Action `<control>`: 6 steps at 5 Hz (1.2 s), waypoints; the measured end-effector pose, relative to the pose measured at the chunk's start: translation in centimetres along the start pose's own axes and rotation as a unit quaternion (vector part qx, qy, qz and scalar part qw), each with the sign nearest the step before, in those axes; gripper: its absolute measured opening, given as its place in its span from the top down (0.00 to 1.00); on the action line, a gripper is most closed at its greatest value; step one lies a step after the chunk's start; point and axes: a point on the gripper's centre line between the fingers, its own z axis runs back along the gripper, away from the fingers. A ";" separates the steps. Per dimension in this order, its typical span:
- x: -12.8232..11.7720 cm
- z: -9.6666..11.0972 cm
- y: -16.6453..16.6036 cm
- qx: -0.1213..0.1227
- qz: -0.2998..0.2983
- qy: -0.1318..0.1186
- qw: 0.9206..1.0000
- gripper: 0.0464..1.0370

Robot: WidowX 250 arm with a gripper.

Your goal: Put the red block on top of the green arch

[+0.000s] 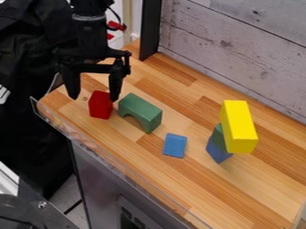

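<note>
One black gripper [94,99] hangs at the left end of the wooden counter [251,183], fingers spread, pinching nothing. Close to its tips, the red block [100,105] stands upright on the wood; it looks light, stiff and smooth, hardly fragile but easily toppled, so best taken square across two opposite side faces, fairly high. Just right, the green arch [142,110] stands opening-down, its flat top a firm seat. Farther right come a small blue block [175,145] and a stack topped by a yellow block [240,127].
</note>
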 end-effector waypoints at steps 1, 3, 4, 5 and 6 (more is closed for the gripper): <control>0.1 -0.3 0.2 0.000 0.002 0.001 1.000 0.04; 0.8 -1.6 0.3 -0.005 0.000 0.021 1.000 0.04; 1.2 -2.0 0.4 -0.011 0.002 0.025 1.000 0.04; 1.6 -2.6 0.5 -0.017 0.000 0.034 0.999 0.06; 1.9 -3.0 0.4 -0.022 0.001 0.041 0.999 0.20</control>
